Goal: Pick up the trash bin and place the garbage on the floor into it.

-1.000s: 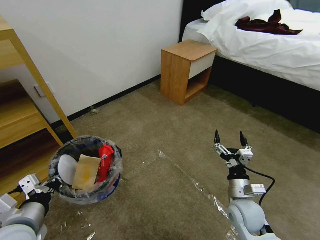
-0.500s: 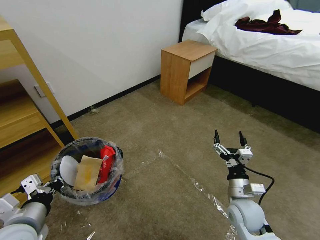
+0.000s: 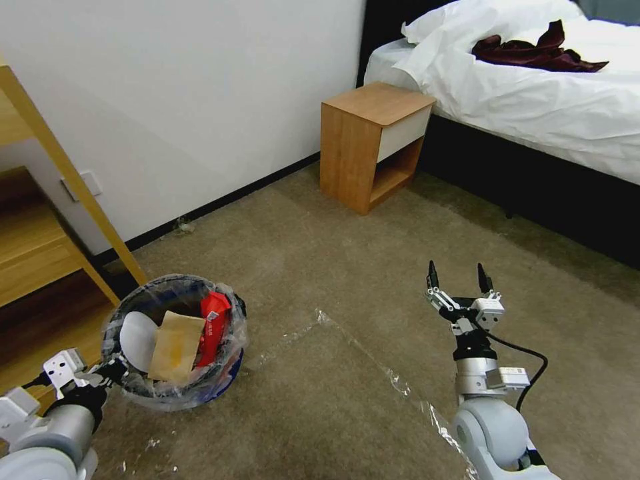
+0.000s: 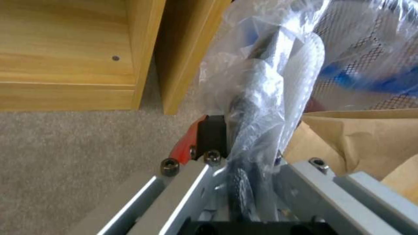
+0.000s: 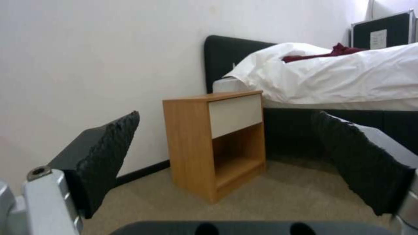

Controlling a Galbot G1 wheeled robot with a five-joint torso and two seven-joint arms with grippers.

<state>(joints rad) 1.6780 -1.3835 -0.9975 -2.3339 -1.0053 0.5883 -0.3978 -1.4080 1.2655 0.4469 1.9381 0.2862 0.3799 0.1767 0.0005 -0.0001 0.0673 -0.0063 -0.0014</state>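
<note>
The trash bin (image 3: 175,279), blue outside and lined with a crinkled clear bag, hangs low at the left over the floor (image 3: 313,267). My left gripper (image 3: 110,369) is shut on its near rim. The left wrist view shows the fingers (image 4: 209,137) clamped over the bagged rim of the trash bin (image 4: 261,75). Garbage lies inside: a tan paper bag (image 3: 175,345), a red wrapper (image 3: 212,320) and a white piece (image 3: 135,339). A small bit of litter (image 3: 183,227) lies by the baseboard. My right gripper (image 3: 457,275) is held about level, open and with nothing in it; in its own view the right gripper (image 5: 226,117) faces the nightstand.
A wooden nightstand (image 3: 373,143) stands against the wall beside a bed (image 3: 533,87) with white sheets. A wooden shelf unit (image 3: 40,220) stands close to the bin at the left. Clear tape strips (image 3: 373,360) cross the beige carpet between my arms.
The whole picture has shifted a little, so the camera has moved. The bin is still in the left gripper. The right gripper keeps its pose.
</note>
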